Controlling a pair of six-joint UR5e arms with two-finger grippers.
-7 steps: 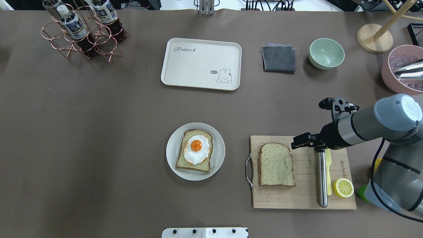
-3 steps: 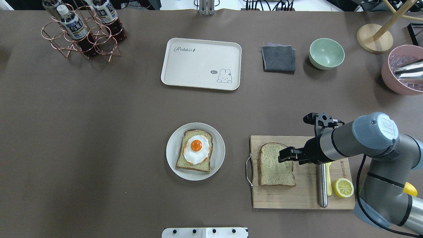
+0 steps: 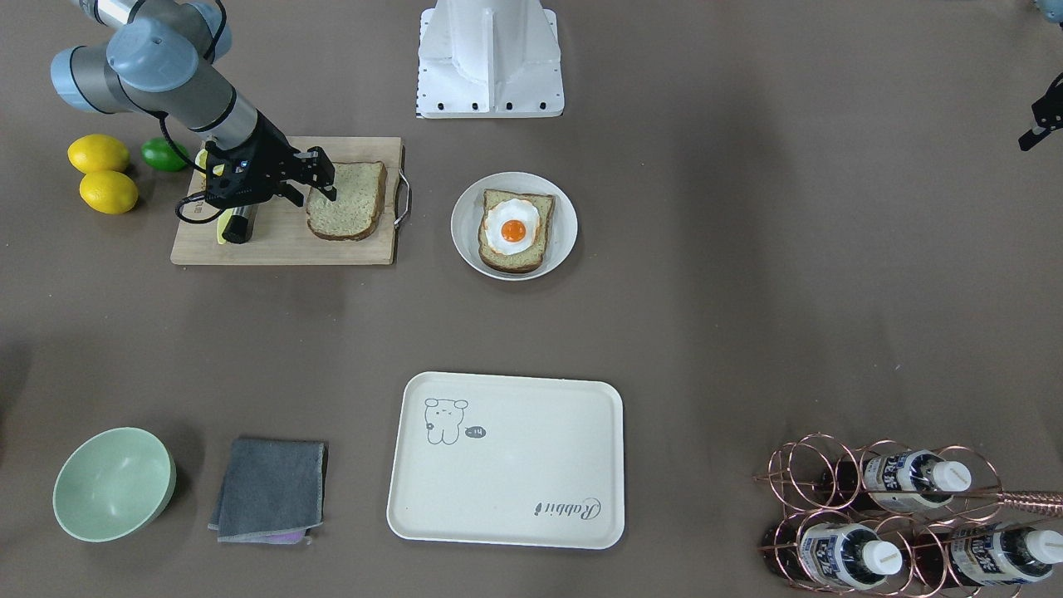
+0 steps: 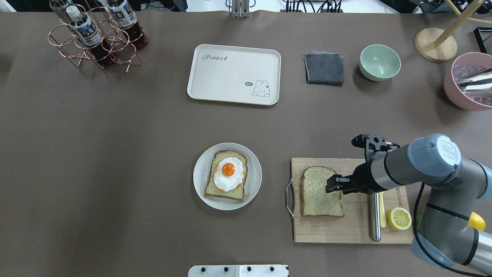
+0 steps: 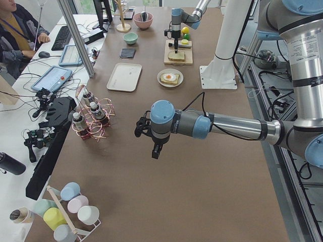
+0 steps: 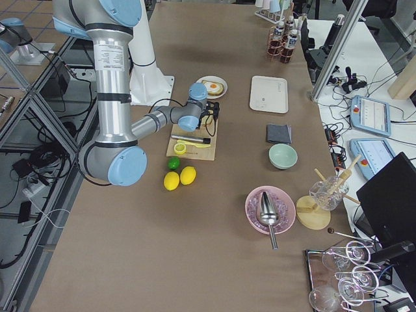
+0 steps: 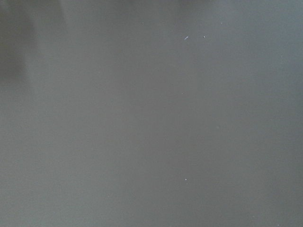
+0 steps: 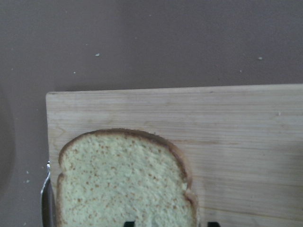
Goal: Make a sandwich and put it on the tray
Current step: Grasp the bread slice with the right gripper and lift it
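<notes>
While the right gripper (image 4: 331, 184) hangs open, the bread slice (image 4: 317, 195) lies beneath.

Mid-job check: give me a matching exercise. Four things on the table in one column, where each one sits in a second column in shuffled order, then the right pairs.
Things:
1. plain bread slice
2. egg-topped slice
3. tray
4. green bowl

Places:
A. right beside the grey cloth
B. on the cutting board
C. between the bottle rack and the grey cloth
D. on the round plate

Pairs: 1-B, 2-D, 3-C, 4-A
</notes>
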